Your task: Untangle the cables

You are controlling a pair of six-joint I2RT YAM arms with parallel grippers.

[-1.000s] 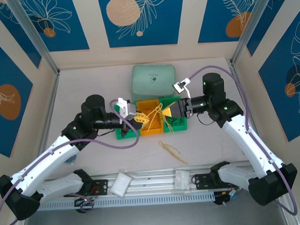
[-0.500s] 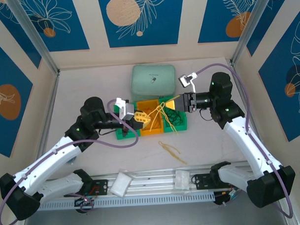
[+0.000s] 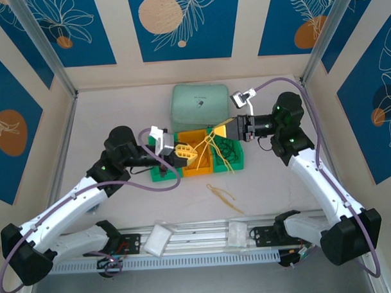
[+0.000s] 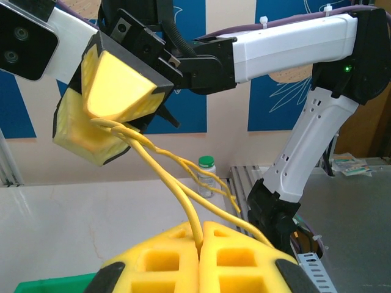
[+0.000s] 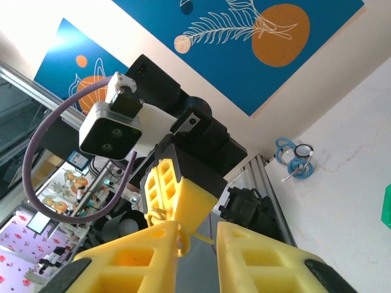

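Observation:
A yellow cable (image 3: 208, 145) stretches in the air between my two grippers above the bins, and loose strands hang down toward the right green bin (image 3: 238, 163). My left gripper (image 3: 185, 152) is shut on the yellow cable (image 4: 183, 201), pinched at its fingertips (image 4: 201, 241). My right gripper (image 3: 219, 134) stands a little open (image 5: 200, 229). A loop of the yellow cable (image 5: 185, 239) hangs on its left finger, and a strand crosses the gap. Dark cable (image 3: 231, 151) lies in the right green bin. Another yellowish cable (image 3: 221, 196) lies loose on the table in front.
An orange bin (image 3: 197, 164) sits between the right green bin and a left green bin (image 3: 159, 175). A mint-green pouch (image 3: 200, 104) lies behind them. A green-capped bottle (image 4: 206, 174) sits near the right arm's base rail and a light-blue coiled cord (image 5: 293, 159) near the left arm's base rail.
My right gripper has moved toward the back and upward, and the left gripper has shifted slightly left. The yellow cable between them is now stretched longer and lifted higher above the bins.

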